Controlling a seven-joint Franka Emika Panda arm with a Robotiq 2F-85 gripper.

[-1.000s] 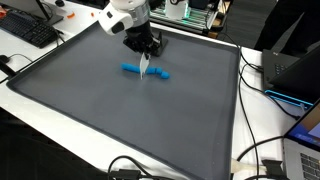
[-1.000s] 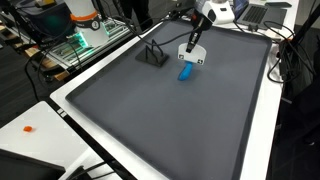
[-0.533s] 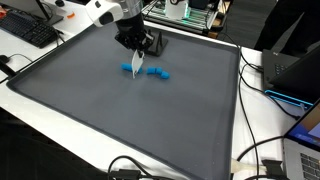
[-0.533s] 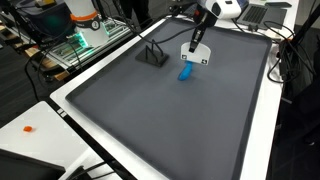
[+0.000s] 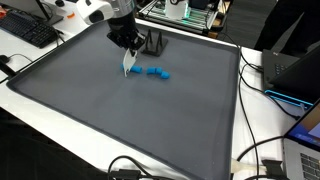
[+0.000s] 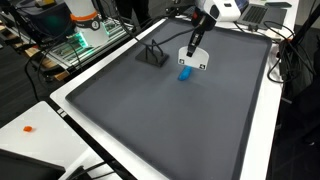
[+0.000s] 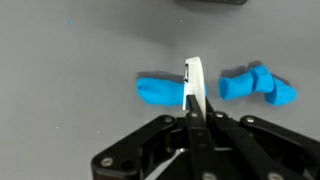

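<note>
Wrist view showed my gripper [image 7: 192, 120] with its fingers pressed together on a thin white strip [image 7: 194, 82]. The strip stood on edge and stuck straight out past the fingertips. A smooth blue lump [image 7: 160, 92] lay on the grey mat [image 7: 80, 50] to one side of the strip. Its end was touching the strip or very nearly so; I could not tell which. A knobbly blue lump [image 7: 258, 84] lay on the opposite side, a little apart from the strip. Both lumps sat ahead of the fingertips, about level with the strip's outer half.

In an exterior view the gripper [image 5: 128, 48] hung over the mat [image 5: 100, 110] with the strip [image 5: 127, 66] pointing down. The strip's lower end hung above the mat at one end of the row of blue lumps [image 5: 153, 72], which ran away sideways from the hand. In an exterior view the gripper [image 6: 193, 45] held the strip [image 6: 192, 58] just above the blue [image 6: 186, 73]. A black stand [image 5: 153, 44] stood to the left of the hand.
</note>
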